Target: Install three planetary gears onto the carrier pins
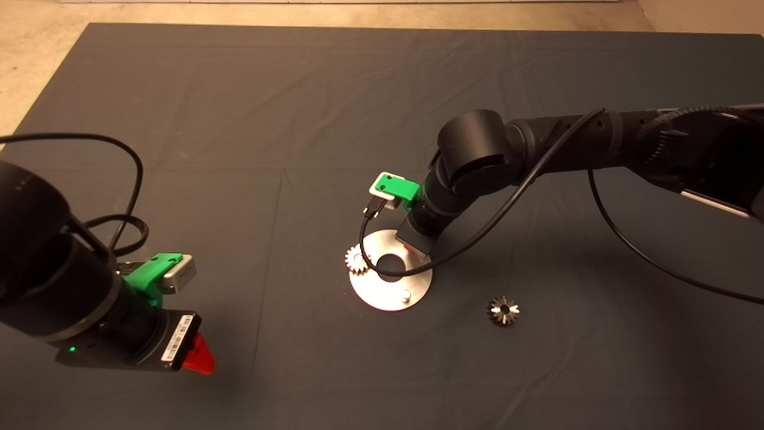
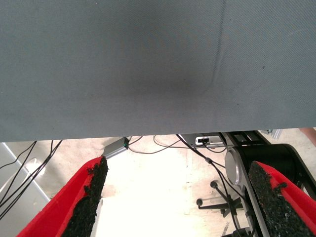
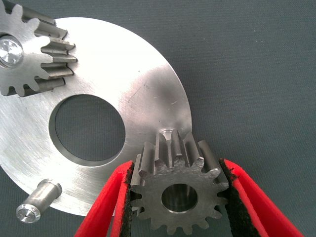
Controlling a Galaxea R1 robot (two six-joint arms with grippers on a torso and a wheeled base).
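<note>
The round silver carrier plate (image 1: 388, 292) lies mid-mat. One planetary gear (image 1: 357, 260) sits on its left pin; it also shows in the right wrist view (image 3: 32, 54). A second pin (image 1: 406, 294) stands bare near the front rim, also in the right wrist view (image 3: 37, 200). My right gripper (image 1: 413, 248) hangs over the plate's far right rim, shut on a second gear (image 3: 175, 195), held just above the plate (image 3: 143, 94). The third pin is mostly hidden behind this gear. A third gear (image 1: 503, 310) lies loose on the mat to the right. My left gripper (image 1: 200, 355) is parked at the lower left, open.
The right arm's black cable (image 1: 382, 272) loops over the plate's central hole. The left wrist view looks past the mat's edge (image 2: 158, 133) at cables and a stand on the floor.
</note>
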